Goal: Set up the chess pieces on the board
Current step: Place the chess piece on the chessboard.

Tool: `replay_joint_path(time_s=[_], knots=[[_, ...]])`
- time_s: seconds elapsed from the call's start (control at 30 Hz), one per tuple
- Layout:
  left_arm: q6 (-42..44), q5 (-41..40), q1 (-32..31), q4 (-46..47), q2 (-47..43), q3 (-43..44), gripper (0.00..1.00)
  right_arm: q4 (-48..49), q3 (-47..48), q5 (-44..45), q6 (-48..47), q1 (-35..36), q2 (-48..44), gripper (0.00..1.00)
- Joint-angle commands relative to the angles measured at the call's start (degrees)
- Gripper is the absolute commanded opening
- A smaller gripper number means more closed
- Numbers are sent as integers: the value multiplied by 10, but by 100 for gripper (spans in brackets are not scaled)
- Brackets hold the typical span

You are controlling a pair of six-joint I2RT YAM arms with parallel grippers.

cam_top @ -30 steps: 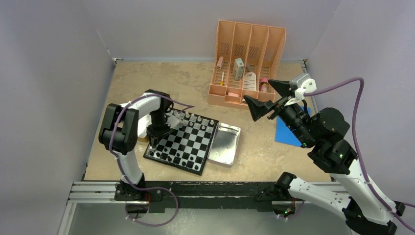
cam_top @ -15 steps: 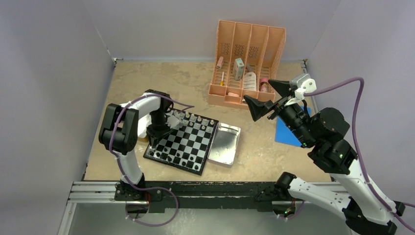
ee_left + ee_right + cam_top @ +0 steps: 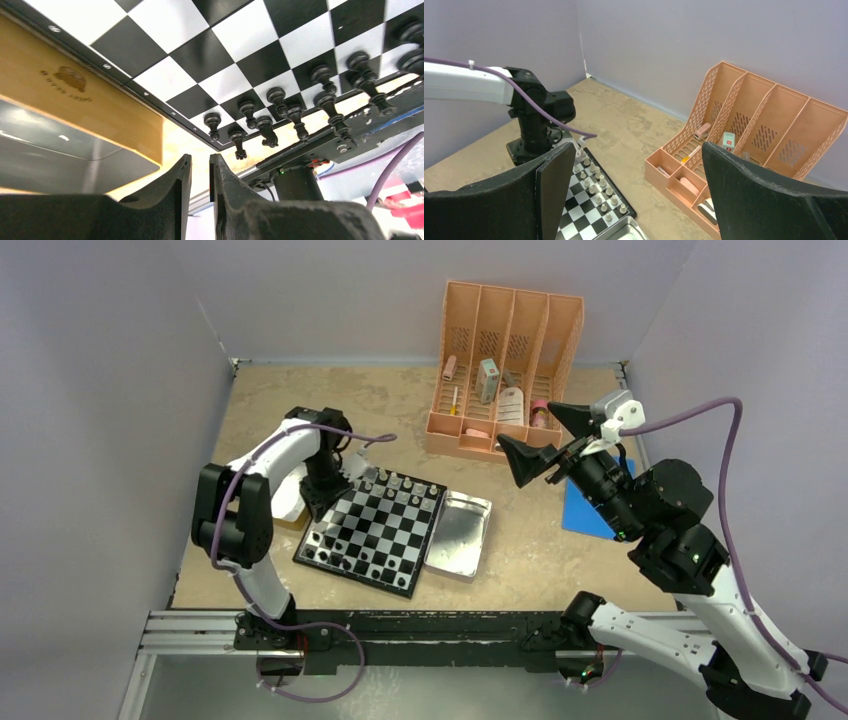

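Left fingers hover a slit apart, empty, at the chessboard's left edge. The right fingers gape wide, empty, high above the worktop. Black chess pieces line its near rows, white pieces the far.

Black chess pieces line the board edge; left hand slightly parted, empty
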Motion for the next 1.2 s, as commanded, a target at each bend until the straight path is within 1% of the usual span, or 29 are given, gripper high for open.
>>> replay_joint_path(time_s=[0.0,0.17,0.27,0.4,0.67,0.93,1.17], knots=[[-8,47,4,-8,-57,43,20,18,15,7,-2,2,6,99],[-16,62,11,8,-82,47,20,20,21,0,14,2,15,99],[-14,63,13,26,-86,17,16,24,25,-2,17,2,18,99],[-2,48,27,45,-66,-36,10,31,26,-2,17,2,19,99],[-4,54,41,112,-44,-93,9,26,33,2,18,2,18,99],[-10,65,41,135,-34,-90,8,27,30,5,15,2,17,99],[-13,68,41,139,-24,-114,6,30,28,5,11,2,19,99]])
